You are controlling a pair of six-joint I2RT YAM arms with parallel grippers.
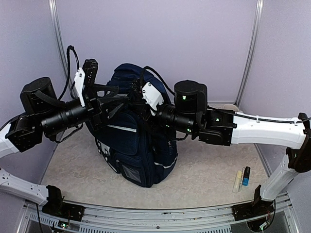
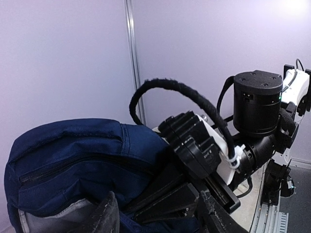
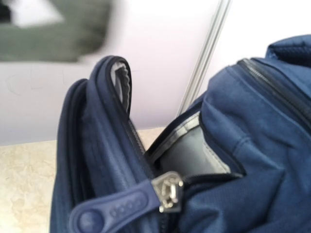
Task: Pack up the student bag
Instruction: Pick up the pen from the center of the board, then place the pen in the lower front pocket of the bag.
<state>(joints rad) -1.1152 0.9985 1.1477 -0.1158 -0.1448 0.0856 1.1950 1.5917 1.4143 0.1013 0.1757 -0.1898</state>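
1. The student bag [image 1: 133, 141] stands upright on the middle of the table [image 1: 204, 184], front pockets toward the arm bases. A top compartment is unzipped and gapes onto grey lining [image 3: 182, 155] with nothing showing inside, so I judge the opening done and the filling left to do
2. Both arms reach in from either side of the bag, forearms nearly level, wrists meeting at its top
3. The left gripper [image 1: 111, 103] sits at the bag's upper left edge. Its fingers are apart
4. The right gripper [image 1: 138, 96] is at the bag's top right, jaws together. Whether they pinch fabric or the zip is not visible
5. A blue rubber zip pull [image 3: 114, 208] lies at the end of the open zip track, just below the bag's mouth
6. Right of the bag and well apart from it, a pale stick [image 1: 238, 180] and a small dark item with a blue end [image 1: 246, 176] lie side by side, not packed
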